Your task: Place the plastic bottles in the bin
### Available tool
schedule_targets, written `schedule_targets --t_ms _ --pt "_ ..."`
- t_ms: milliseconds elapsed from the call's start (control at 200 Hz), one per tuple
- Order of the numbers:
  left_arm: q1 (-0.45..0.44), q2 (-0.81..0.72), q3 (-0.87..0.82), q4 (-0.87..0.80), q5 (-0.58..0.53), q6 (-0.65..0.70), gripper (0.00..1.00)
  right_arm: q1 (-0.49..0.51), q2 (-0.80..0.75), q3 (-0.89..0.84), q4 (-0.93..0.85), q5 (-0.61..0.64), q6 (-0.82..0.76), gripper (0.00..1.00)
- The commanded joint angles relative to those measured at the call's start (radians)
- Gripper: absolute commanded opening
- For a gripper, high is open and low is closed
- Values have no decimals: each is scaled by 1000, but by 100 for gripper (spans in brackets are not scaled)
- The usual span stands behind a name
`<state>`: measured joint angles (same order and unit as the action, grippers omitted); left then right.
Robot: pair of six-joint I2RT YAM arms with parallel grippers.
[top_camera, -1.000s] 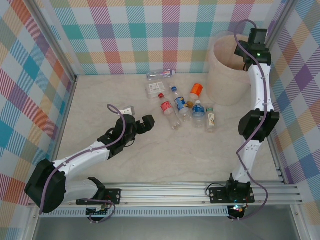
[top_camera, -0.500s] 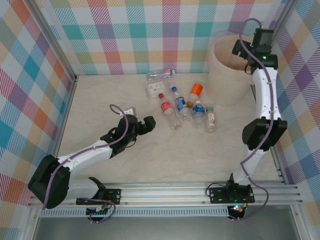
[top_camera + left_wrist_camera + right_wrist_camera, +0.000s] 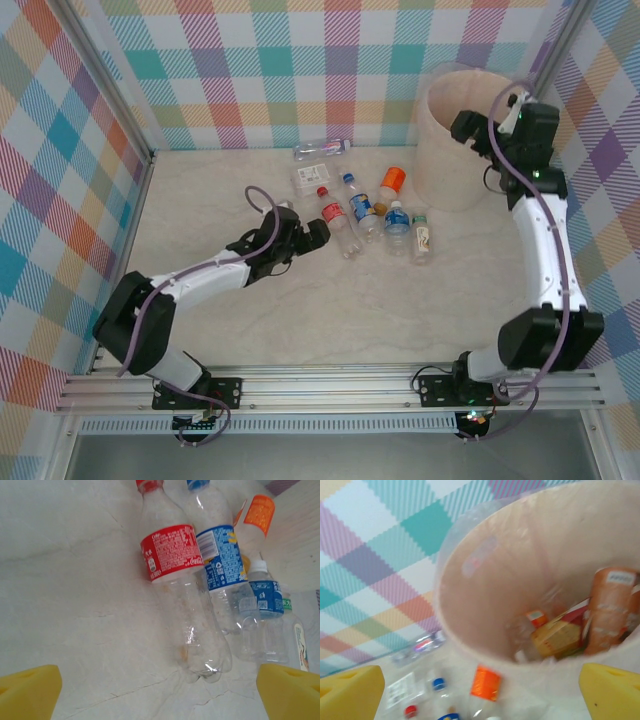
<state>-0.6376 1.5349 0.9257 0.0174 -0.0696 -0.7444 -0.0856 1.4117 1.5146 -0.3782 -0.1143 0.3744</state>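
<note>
While both jaws stand spread and empty, clear plastic bottles (image 3: 185,605) lie on the marbled tabletop (image 3: 75,605); the round cream bin (image 3: 485,580) (bag-lined) holds more.

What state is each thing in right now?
left end effector, open, empty
right end effector, open, empty, over the bin's mouth
bin, upright, bag-lined, partly filled
red-label bottle, capped, lying flat
blue-label bottle, capped, lying flat
orange-label bottle, lying beside the bin
</note>
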Motion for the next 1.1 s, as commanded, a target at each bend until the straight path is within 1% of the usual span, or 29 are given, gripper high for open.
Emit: schedule_targets --t_ms 0,90,205,280,480,585,630,740,820,915,1015,1095 --pt "-11 36 47 -64 34 -18 100 8 -106 -147 102 -117 101 100" --pt "-13 46 58 -86 9 -29 100 19 -170 -256 82 -136 109 100" --pt "-13 50 59 -98 -7 -24 100 35 -200 -315 -38 -141 71 100" --pt "-13 52 61 -97 -13 -25 100 45 -208 -367 -78 -144 61 100" --pt "-13 66 65 -99 -7 -30 100 85 -187 -475 -131 -57 89 100" --pt "-12 65 62 -99 -15 -32 100 124 -147 -507 -140 -35 112 100" --pt "-12 64 61 -99 -21 -35 100 155 -122 -514 -152 14 113 100" --pt "-13 65 61 -104 -30 -37 100 215 -62 -536 -155 197 123 100" --pt "-13 65 65 -115 -34 -34 100 221 -21 -558 -119 250 140 100" --pt "-13 65 71 -129 -41 -29 100 221 45 -556 -90 236 134 100" --pt "-13 64 72 -134 -48 -29 100 221 121 -519 -103 209 131 100" --pt "-12 65 75 -135 -48 -29 100 225 158 -501 -106 218 135 100"
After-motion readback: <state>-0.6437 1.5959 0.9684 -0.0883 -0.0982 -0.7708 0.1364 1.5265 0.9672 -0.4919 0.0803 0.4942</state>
